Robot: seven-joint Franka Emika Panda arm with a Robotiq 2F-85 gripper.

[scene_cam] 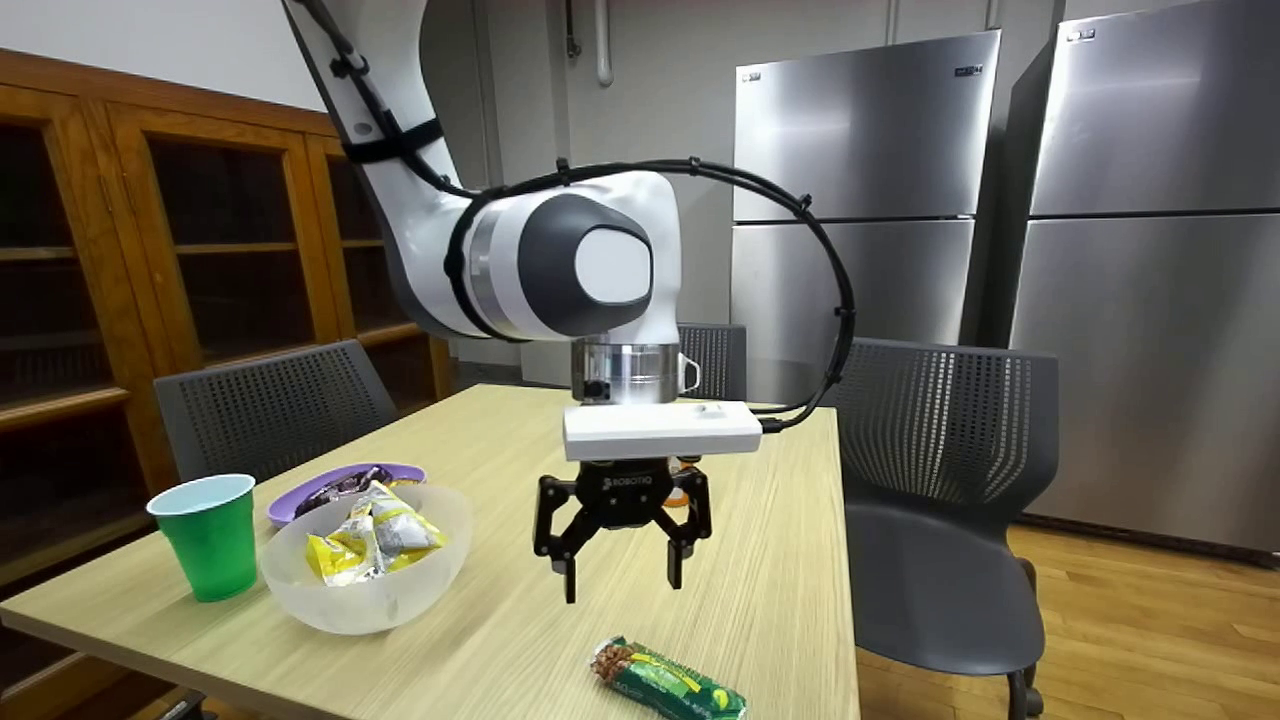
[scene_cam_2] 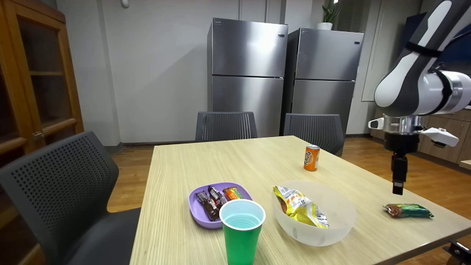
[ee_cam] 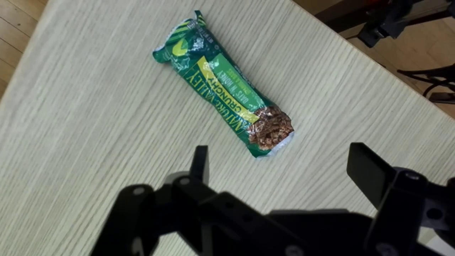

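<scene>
My gripper [scene_cam: 622,582] is open and empty, pointing down above the table [scene_cam: 770,560]. It also shows side-on in an exterior view [scene_cam_2: 398,187]. Nearest to it is a green granola bar [scene_cam: 668,682] in a wrapper, lying flat on the table near its edge. The bar also shows in an exterior view [scene_cam_2: 409,211] and in the wrist view [ee_cam: 220,85]. In the wrist view the bar's brown end lies just beyond the space between the two fingertips [ee_cam: 282,160]. The fingers do not touch the bar.
A frosted bowl [scene_cam_2: 312,235] holds yellow snack bags [scene_cam_2: 300,206]. Beside it are a green cup [scene_cam_2: 241,243] and a purple plate [scene_cam_2: 209,223] with wrapped bars [scene_cam_2: 208,206]. An orange can [scene_cam_2: 311,157] stands farther back. Chairs [scene_cam: 945,430] surround the table.
</scene>
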